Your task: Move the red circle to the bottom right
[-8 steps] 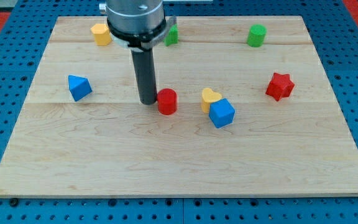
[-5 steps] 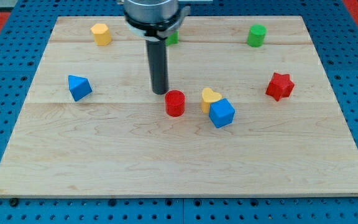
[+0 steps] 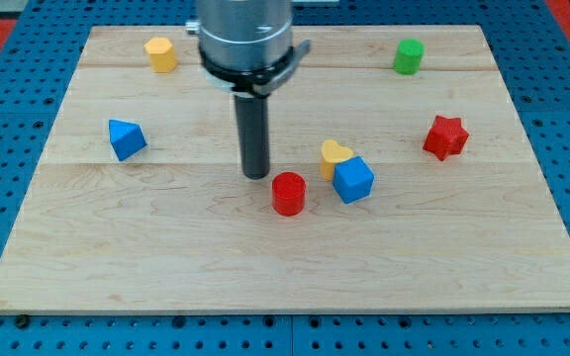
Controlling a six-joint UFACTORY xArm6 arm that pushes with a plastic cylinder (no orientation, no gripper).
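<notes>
The red circle (image 3: 288, 193) is a short red cylinder near the middle of the wooden board (image 3: 166, 257). My tip (image 3: 256, 175) stands just to its upper left, close to it with a small gap. A yellow heart (image 3: 333, 154) and a blue cube (image 3: 352, 180) lie right of the red circle, touching each other. The rod rises from the tip to the arm's body at the view's top.
A red star (image 3: 445, 136) lies at the right. A green block (image 3: 408, 55) sits at the top right. A yellow block (image 3: 160, 53) sits at the top left. A blue block (image 3: 126, 138) lies at the left.
My tip moved right, then down. The red circle slid down and to the right, from left of the yellow heart to below and left of it.
</notes>
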